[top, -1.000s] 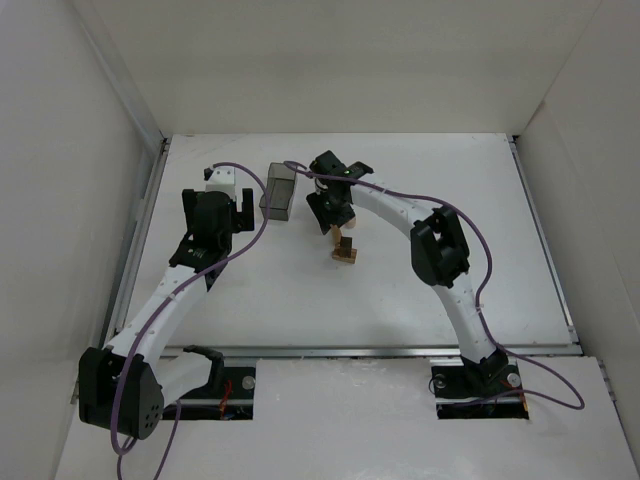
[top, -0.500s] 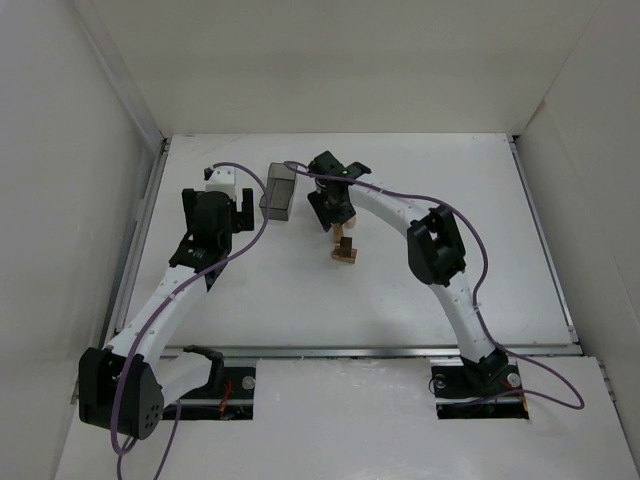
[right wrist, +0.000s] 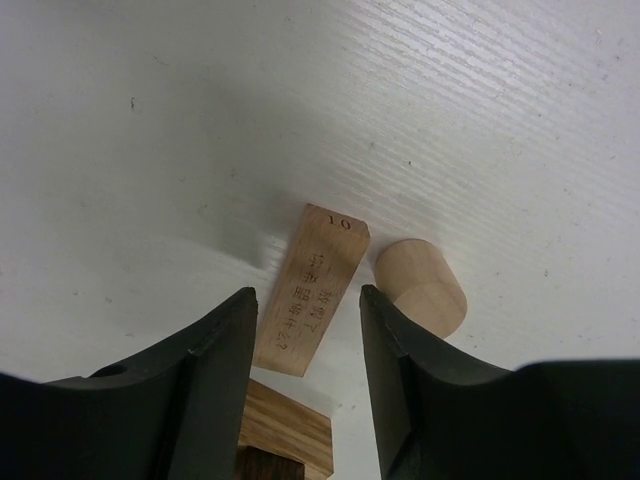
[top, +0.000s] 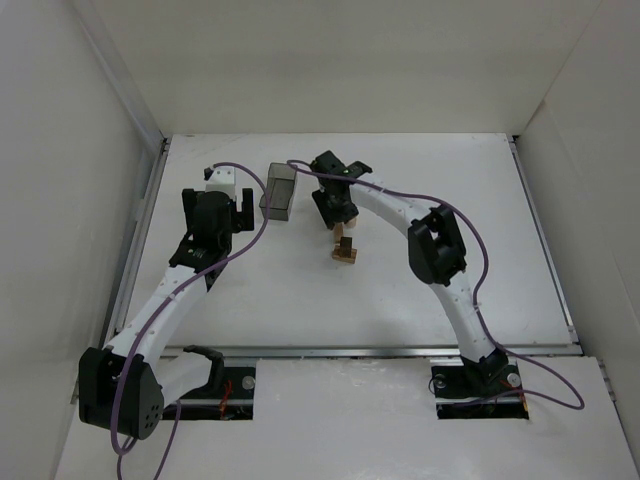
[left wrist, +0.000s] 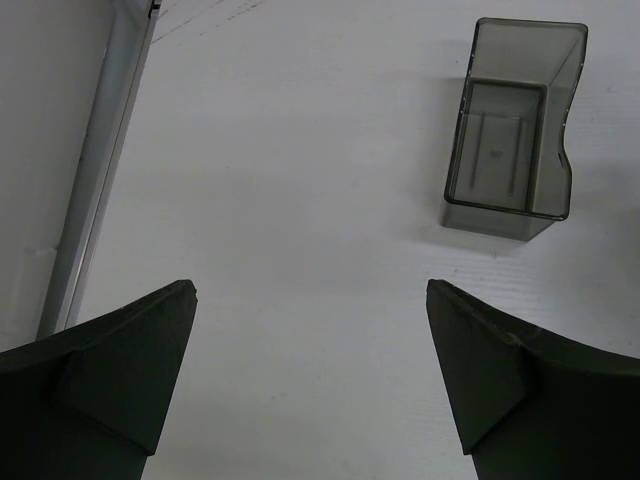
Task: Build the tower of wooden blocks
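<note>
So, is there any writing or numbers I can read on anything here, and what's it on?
"10": printed at one end of the block, seen from the right wrist camera.
A row of printed characters runs along the same block: too blurred to read.
Faint raised marks on the floor of the bin: too small to read.
No other text shows.

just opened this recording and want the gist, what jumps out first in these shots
A small stack of wooden blocks stands mid-table, with the right gripper hovering at its far side. In the right wrist view a printed block shows between its parted fingers, with a rounded wooden piece beside it. To the left sits a dark grey bin that looks empty, and the left gripper hangs wide open near it.
</note>
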You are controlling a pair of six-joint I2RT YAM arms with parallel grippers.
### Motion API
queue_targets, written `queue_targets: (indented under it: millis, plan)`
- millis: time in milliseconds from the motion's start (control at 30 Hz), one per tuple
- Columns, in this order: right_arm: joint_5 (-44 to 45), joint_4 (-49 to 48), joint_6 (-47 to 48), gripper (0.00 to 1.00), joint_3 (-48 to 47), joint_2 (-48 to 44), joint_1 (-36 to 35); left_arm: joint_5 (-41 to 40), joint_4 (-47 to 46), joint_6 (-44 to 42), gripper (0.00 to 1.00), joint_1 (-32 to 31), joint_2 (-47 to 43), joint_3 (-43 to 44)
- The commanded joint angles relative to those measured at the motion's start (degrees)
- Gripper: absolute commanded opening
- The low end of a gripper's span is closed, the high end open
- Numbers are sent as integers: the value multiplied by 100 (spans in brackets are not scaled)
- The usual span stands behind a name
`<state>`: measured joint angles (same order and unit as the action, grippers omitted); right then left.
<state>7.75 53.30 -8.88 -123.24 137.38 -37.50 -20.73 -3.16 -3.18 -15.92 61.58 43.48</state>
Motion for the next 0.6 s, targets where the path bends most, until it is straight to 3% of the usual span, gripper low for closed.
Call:
queue_targets:
  millis: [0, 567]
  plan:
    - [-124, 67, -157, 51, -77, -106, 145, 16, -150, -42, 99, 28, -146, -68]
    - [-485, 5, -105, 47, 37, 69, 32, 16, -150, -95, 99, 28, -146, -68]
